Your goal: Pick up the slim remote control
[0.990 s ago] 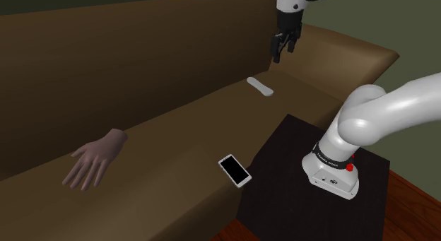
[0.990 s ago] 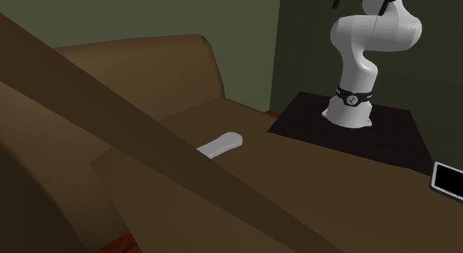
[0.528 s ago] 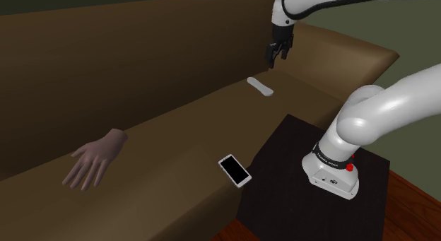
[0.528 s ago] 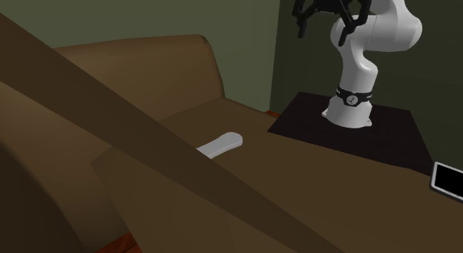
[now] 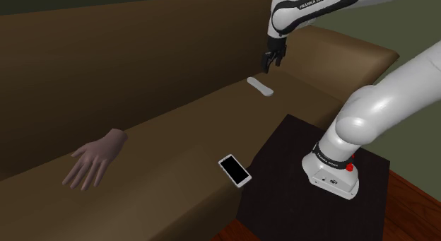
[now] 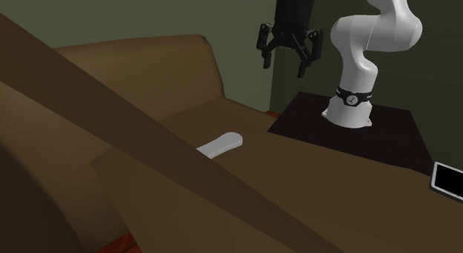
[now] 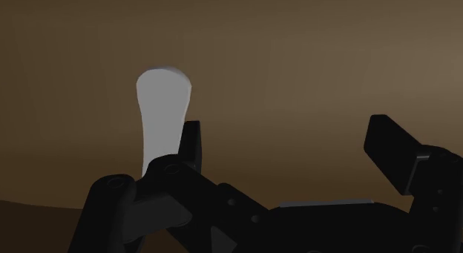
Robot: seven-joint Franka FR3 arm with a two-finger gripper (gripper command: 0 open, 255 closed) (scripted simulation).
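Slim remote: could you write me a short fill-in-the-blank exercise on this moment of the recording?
The slim remote lies flat on the brown ____ seat. The hand hangs in the air, clear of the remote, its fingers ____. The remote's colour is ____.
Missing words: sofa; open; white.

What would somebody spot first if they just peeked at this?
Probably the lone hand lying flat on the brown sofa, at the shoulder view's left. Next, the white arm with its black end effector, open, hovers well above and to one side of the pale slim remote on the seat.
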